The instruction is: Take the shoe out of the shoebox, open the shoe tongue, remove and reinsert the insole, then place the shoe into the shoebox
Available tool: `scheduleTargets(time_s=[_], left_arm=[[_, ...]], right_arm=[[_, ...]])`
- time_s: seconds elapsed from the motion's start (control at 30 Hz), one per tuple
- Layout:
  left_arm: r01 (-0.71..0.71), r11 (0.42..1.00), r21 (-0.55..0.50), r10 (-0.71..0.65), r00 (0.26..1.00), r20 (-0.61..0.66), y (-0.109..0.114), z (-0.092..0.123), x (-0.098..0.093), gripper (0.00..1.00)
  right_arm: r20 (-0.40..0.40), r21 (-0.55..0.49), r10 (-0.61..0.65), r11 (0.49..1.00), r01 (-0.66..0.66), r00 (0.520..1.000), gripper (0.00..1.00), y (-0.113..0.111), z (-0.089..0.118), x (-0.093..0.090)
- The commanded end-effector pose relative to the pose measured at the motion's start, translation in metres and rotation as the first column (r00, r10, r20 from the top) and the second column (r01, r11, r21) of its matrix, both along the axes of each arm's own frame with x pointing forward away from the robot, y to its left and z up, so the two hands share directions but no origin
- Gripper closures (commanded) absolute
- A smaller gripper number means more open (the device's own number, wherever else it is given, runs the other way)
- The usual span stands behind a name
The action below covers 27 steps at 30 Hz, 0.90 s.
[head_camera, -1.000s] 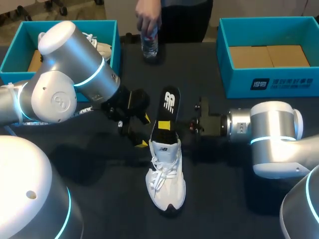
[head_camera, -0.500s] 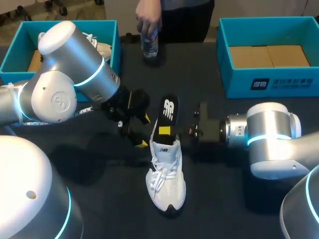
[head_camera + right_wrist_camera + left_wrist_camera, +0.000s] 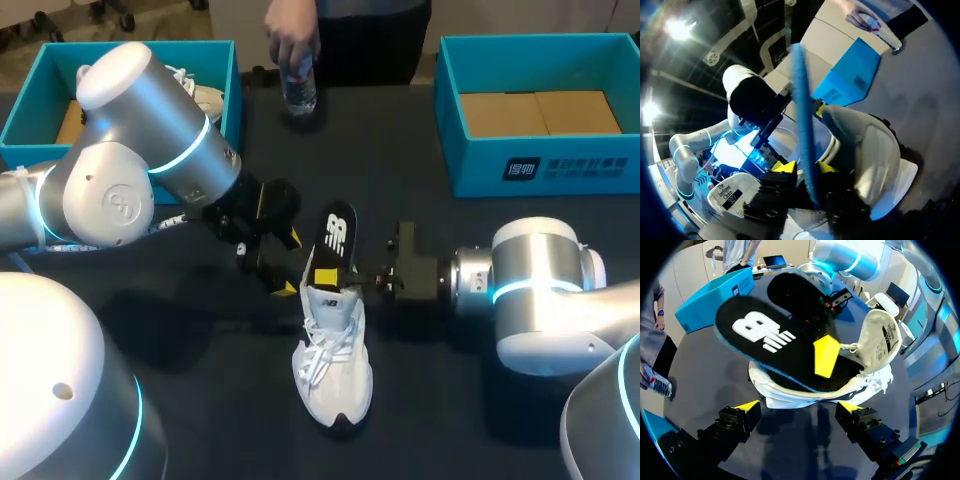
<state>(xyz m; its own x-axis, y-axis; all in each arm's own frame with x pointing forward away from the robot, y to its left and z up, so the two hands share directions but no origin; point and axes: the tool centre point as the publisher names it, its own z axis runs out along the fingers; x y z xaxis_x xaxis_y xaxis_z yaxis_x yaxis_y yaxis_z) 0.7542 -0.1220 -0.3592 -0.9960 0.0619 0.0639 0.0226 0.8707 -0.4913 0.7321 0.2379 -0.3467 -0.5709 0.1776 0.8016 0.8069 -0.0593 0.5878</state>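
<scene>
At table centre the shoe [image 3: 333,350] lay toe at 6 o'clock, right gripper [image 3: 368,283] at 3 clamped the insole [image 3: 336,235] jutting toward 12, left gripper [image 3: 288,263] gaped wide at 10; insole best fed in flat, heel braced.

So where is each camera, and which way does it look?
Head view: above and behind, looking down at the table; both arms show.
Left wrist view: on the left wrist, facing the shoe and insole past the open left gripper.
Right wrist view: on the right wrist, facing the insole's edge in the right gripper.
All share the insole.
</scene>
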Motion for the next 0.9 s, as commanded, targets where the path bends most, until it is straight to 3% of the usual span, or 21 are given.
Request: scheduleTargets(time_s=[0.03, 0.23, 0.43, 0.67, 0.77, 0.9], left_arm=[[0.001, 1.0, -0.001, -0.001, 1.0, 0.0, 0.0, -0.001, 0.0, 0.0], [0.001, 1.0, -0.001, -0.001, 1.0, 0.0, 0.0, -0.001, 0.0, 0.0], [0.001, 1.0, -0.001, -0.001, 1.0, 0.0, 0.0, -0.001, 0.0, 0.0], [0.001, 1.0, -0.001, -0.001, 1.0, 0.0, 0.0, -0.001, 0.0, 0.0], [0.001, 1.0, -0.001, -0.001, 1.0, 0.0, 0.0, -0.001, 0.0, 0.0], [0.001, 1.0, -0.001, -0.001, 1.0, 0.0, 0.0, -0.001, 0.0, 0.0]], right_arm=[[0.017, -0.027, 0.011, 1.0, -0.01, 1.0, 0.58, 0.001, 0.012, 0.006], [0.037, -0.041, 0.019, 0.999, -0.018, 0.999, 0.61, 0.0, 0.022, 0.017], [0.035, -0.043, -0.014, 0.999, 0.016, 0.999, 0.73, -0.003, 0.024, 0.027], [0.034, -0.02, -0.045, 0.999, 0.046, 0.998, 0.63, -0.006, 0.02, 0.027], [0.045, -0.007, -0.062, 0.998, 0.062, 0.997, 0.63, -0.008, 0.021, 0.026], [0.049, 0.002, -0.073, 0.997, 0.073, 0.996, 0.71, -0.009, 0.021, 0.027]])
